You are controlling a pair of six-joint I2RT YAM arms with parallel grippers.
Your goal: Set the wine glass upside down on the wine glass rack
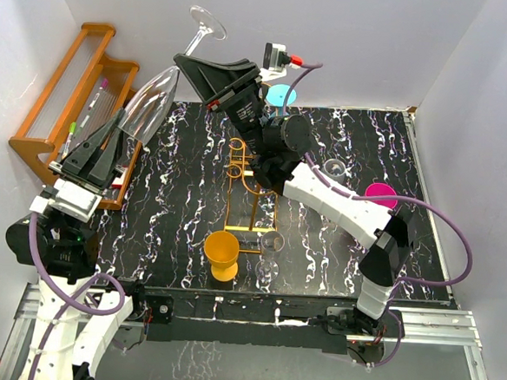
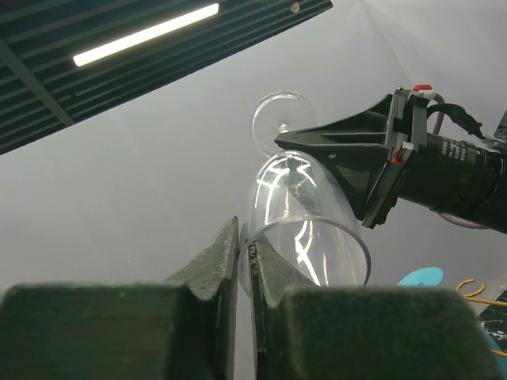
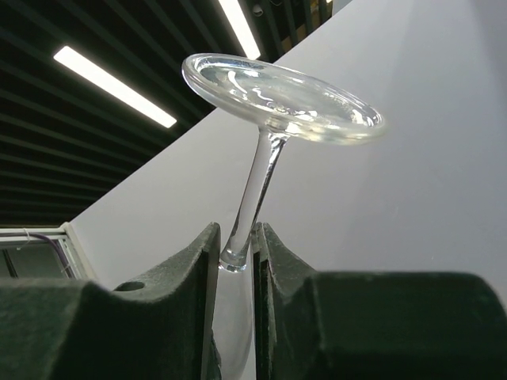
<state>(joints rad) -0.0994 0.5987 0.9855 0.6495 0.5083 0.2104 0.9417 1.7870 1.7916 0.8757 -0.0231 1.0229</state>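
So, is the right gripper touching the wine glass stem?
Touching. The right wrist view shows the right gripper with one finger against the stem of the wine glass, with a small gap on the other side.

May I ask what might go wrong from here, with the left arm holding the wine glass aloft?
The left gripper pinches only the wine glass rim while the right gripper is slightly open around its stem; uneven motion could crack it. The wine glass rack, with an orange cup beside its base, may tip.
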